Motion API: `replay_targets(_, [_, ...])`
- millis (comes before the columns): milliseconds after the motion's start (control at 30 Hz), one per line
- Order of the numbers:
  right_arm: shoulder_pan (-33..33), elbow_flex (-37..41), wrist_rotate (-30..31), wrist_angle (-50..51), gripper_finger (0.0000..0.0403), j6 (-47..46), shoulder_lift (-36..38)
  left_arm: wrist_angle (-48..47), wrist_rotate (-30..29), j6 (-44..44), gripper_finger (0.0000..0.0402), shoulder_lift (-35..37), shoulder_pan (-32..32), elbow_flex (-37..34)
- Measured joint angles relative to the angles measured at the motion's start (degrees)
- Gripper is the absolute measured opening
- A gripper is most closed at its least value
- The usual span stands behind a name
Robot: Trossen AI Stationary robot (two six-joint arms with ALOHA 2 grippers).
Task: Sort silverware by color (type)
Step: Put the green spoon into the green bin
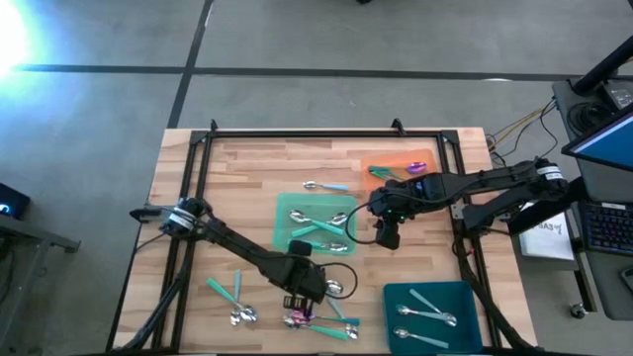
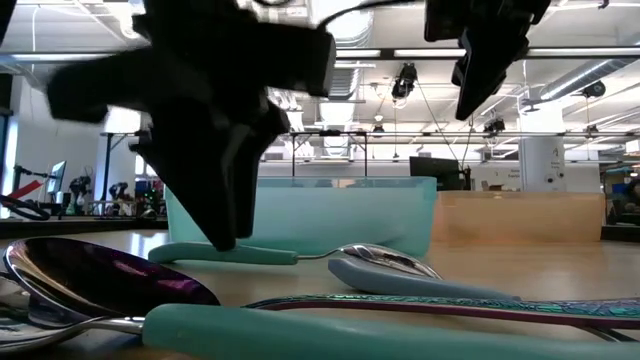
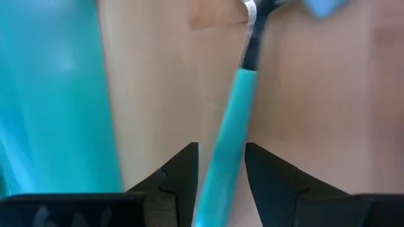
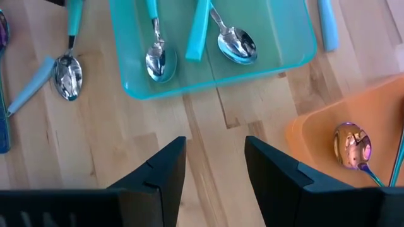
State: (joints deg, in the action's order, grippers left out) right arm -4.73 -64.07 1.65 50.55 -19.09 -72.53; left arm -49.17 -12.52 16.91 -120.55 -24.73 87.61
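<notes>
The silverware lies spread out. Loose spoons (image 1: 240,300) lie near the table's front edge, and others lie in the light green tray (image 1: 285,220), the orange tray (image 1: 388,161) and the dark teal tray (image 1: 463,295). My left gripper (image 1: 305,287) is down at the table in front of the green tray, part open around a spoon with a teal handle and a silver head (image 2: 385,258). My right gripper (image 1: 386,235) hangs open above the table between the green and orange trays, with nothing between its fingers (image 4: 158,170). My left gripper has the spoon's teal handle (image 3: 222,157) between its two open fingers, which come steeply from above and lie across the handle. The spoon stays level at table height (image 2: 220,255).
A purple-headed spoon (image 2: 100,280) and more teal handles (image 2: 300,335) lie close by at the front. One spoon (image 1: 321,185) lies on the wood beyond the green tray. A black frame (image 1: 326,133) borders the table's far and side edges.
</notes>
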Motion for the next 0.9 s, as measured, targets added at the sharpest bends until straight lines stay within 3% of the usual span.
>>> replay_targets(333, [0.0,0.0,-0.04,-0.09,0.0153,0.0,0.0,0.15,3.88,1.36,0.0108,-2.57,1.9,0.17])
replay_targets(533, [0.0,0.0,-0.07,-0.07,0.0153,0.0,0.0,-0.8,5.55,7.01,0.004,-1.84,1.9,0.11])
replay_targets(900, [0.0,0.0,-0.08,0.37,0.0153,0.0,0.0,-6.1,5.4,15.33,0.004,3.52,0.44,0.46])
